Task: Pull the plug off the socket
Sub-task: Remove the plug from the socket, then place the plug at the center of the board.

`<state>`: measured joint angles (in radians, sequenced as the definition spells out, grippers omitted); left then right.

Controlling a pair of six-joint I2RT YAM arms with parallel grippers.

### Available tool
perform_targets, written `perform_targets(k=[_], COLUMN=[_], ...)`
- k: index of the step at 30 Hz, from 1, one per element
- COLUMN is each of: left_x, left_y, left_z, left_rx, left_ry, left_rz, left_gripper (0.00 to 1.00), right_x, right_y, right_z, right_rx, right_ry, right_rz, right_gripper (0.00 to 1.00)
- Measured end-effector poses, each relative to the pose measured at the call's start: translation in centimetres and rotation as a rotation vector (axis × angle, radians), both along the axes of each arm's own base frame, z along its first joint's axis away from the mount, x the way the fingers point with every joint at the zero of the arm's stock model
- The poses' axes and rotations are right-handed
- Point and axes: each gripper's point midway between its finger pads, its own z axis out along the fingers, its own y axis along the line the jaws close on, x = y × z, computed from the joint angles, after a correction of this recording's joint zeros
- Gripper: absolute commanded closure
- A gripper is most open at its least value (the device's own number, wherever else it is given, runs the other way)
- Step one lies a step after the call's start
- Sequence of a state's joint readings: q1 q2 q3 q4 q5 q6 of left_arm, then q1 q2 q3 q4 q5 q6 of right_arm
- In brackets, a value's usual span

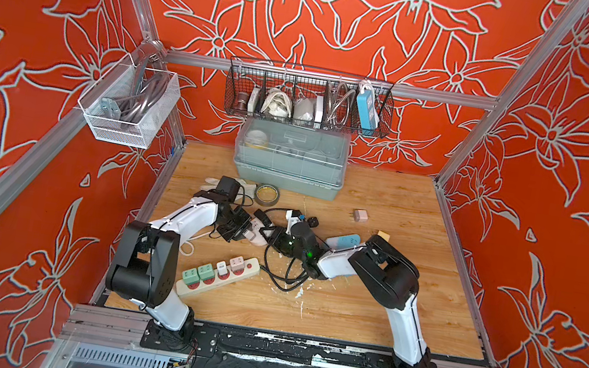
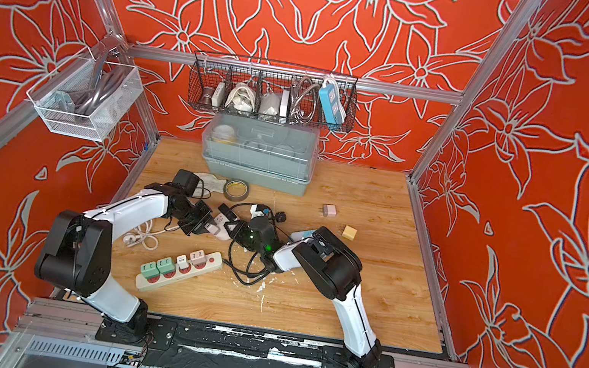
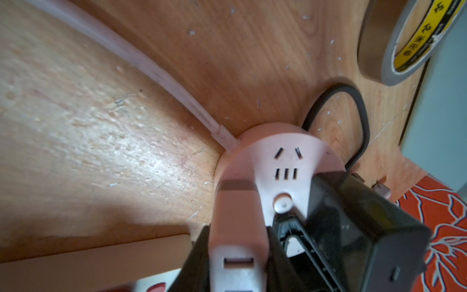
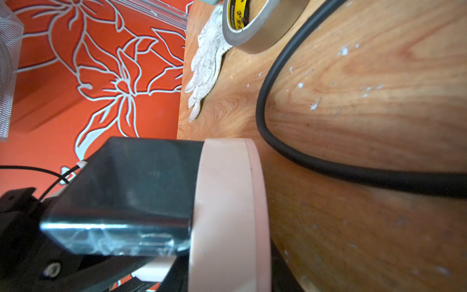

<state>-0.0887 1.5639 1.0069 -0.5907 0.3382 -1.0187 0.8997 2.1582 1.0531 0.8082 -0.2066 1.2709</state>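
Socket, one, round, with one pink plug, one black plug

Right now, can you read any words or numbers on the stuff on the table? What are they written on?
Tape roll: black characters on its yellow inner ring, tilted and blurred; I cannot read them.
Grey box lid label: too small to read.
Round pink socket: no words, only slots and a button.
Pink plug: no words show.

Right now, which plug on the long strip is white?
The white plug, third along the long strip, between two green plugs and the pinkish one.
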Motion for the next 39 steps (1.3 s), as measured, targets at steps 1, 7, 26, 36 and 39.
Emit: perform_targets(k=[1,7,26,36,39], left_x=[0.0,0.4,-0.7,2.8,2.0], left_y=[0.1,0.3,1.2,4.4,4.4], left_z=[0.2,0.7,1.0,6.8,5.5], left_rx=[0.014,0.129,0.113,0.463,0.477], left_ry=[0.001,0.023,-0.011,-0.102,-0.067], left_rz=[-0.018,-0.116,-0.145,-0.159,-0.18], left_gripper=[1.0,1.0,1.0,1.0,1.0], right_x=[0.0,0.1,-1.0,0.5,0.5], right_y=[0.0,0.3,0.6,-0.9,-0.9], right_z=[0.1,0.6,0.1,-0.2,-0.2], right_rx=[-0.002,-0.013,-0.013,-0.033,-0.033], right_ry=[-0.001,-0.012,-0.01,-0.013,-0.015], right_rz=[-0.002,-0.016,-0.012,-0.065,-0.067], right_gripper=[1.0,1.0,1.0,1.0,1.0])
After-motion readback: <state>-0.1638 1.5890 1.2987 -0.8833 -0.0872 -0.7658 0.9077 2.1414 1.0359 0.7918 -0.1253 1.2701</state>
